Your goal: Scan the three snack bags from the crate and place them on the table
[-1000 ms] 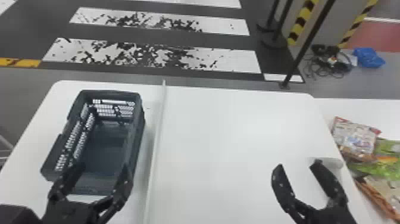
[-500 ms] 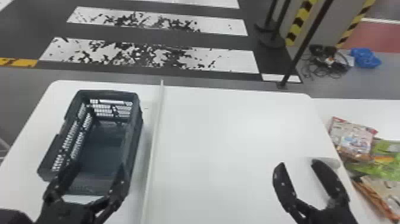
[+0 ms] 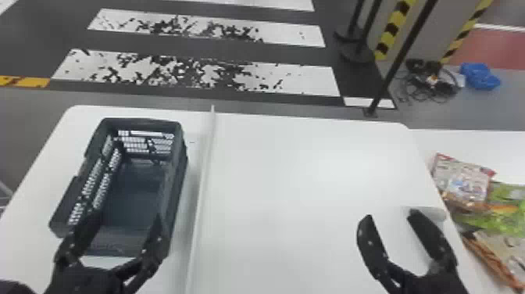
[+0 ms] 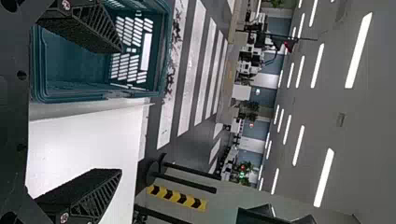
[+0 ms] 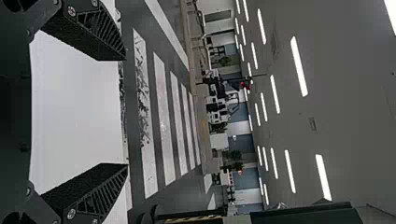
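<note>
White table [image 3: 304, 176] under a dark crate [image 3: 179, 176], snack bags [image 3: 463, 181] on the white surface [image 3: 480, 144] beside it

Right claw [image 3: 390, 217]: black, wedge-shaped fingers [image 5: 84, 33], slanted ribs [image 5: 102, 198], silvery round screws [image 5: 71, 214], seemingly rough pads [image 5: 86, 180].

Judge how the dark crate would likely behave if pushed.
The crate would probably keep its shape, its walls looking rigid. Slotted sides and a bare floor suggest it is light. Sitting low and broad, it might slide rather than tip.
</note>
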